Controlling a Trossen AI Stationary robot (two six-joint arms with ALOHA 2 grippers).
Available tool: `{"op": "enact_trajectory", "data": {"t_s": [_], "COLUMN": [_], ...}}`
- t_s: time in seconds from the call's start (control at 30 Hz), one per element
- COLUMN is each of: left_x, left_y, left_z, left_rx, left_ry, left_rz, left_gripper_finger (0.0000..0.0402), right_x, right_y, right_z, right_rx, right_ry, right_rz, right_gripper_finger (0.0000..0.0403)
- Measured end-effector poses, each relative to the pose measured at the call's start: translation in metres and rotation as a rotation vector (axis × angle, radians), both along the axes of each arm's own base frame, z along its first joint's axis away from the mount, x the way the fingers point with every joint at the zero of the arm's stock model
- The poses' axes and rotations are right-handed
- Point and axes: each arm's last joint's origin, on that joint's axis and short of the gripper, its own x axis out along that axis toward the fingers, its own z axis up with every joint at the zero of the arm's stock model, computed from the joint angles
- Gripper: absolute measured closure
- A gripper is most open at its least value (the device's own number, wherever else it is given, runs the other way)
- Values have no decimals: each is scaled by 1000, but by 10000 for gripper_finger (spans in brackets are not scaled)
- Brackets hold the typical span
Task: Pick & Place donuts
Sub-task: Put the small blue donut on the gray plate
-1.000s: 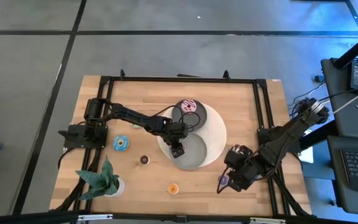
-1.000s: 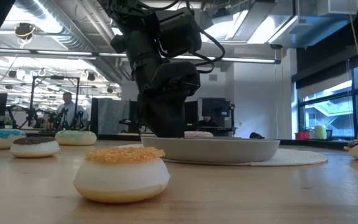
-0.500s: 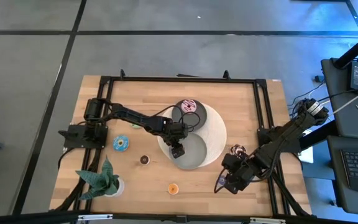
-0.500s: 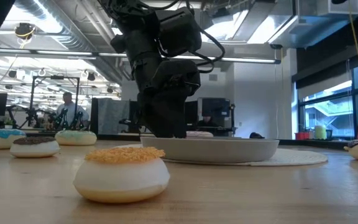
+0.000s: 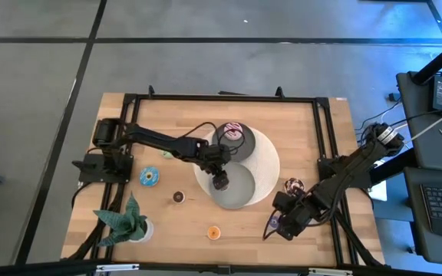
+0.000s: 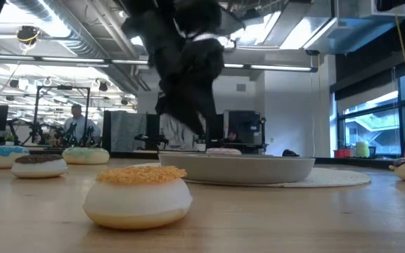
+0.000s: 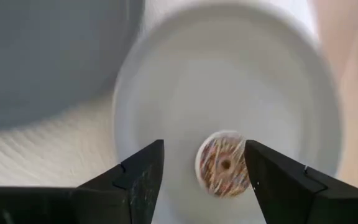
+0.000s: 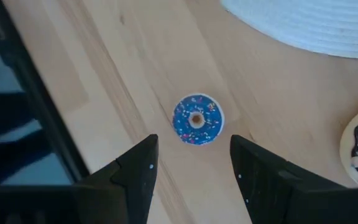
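Observation:
My left gripper (image 7: 204, 144) is open and hangs over the nearer grey dish (image 5: 240, 198). A mini sprinkled donut (image 7: 224, 163) lies flat on the dish floor below the fingers, untouched. My right gripper (image 8: 194, 138) is open near the table's near right corner, its fingers either side of and above a blue-purple sprinkled mini donut (image 8: 197, 120) lying on the wood. A pink donut (image 5: 233, 130) sits in the far dish. Flat on the table lie a sprinkled chocolate donut (image 5: 292, 185), a blue one (image 5: 150, 176), a brown mini (image 5: 179, 197) and an orange mini (image 5: 214, 231).
Both dishes sit on a round white mat (image 5: 267, 161) at mid-table. A green star-shaped potted plant (image 5: 129, 221) stands at the near left corner. A black frame rail (image 5: 324, 130) runs round the table edge. In the low view a green donut (image 6: 85, 154) lies left of the dish.
My left gripper has risen out of the nearer dish and now hangs above it, blurred in the low view. My right gripper has shifted a little toward the table's near edge, and the sprinkled chocolate donut behind it now shows.

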Motion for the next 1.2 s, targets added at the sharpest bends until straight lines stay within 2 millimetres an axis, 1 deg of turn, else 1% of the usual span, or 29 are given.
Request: {"op": "enact_trajectory", "data": {"t_s": [0.07,0.23,0.4,0.53,0.73,0.9,1.0,1.1,1.2], "left_x": [-1,0,1,1,1,1,0,0,0], "left_y": [-1,-3,-5,-8,-15,-20,-22,-22,-22], "left_z": [8,23,25,24,24,24,24,24,24], "left_rx": [22,41,23,8,-1,-2,-2,-2,-2], "left_ry": [-31,-115,-141,-138,-137,-136,-134,-132,-132], "left_rz": [10,18,4,2,-20,-33,-37,-38,-37], "left_gripper_finger": [186,186,183,184,187,183,183,184,185], "right_x": [3,11,19,26,26,32,34,35,34], "right_y": [3,8,6,6,3,3,2,2,2], "right_z": [-9,-35,-54,-60,-70,-79,-81,-82,-82], "right_rx": [-20,-82,-92,-67,-81,-78,-62,-45,-43], "right_ry": [30,105,171,179,250,260,271,285,287], "right_rz": [30,21,-53,-74,-82,-88,-83,-85,-83], "right_gripper_finger": [201,201,201,201,201,201,202,218,247]}}
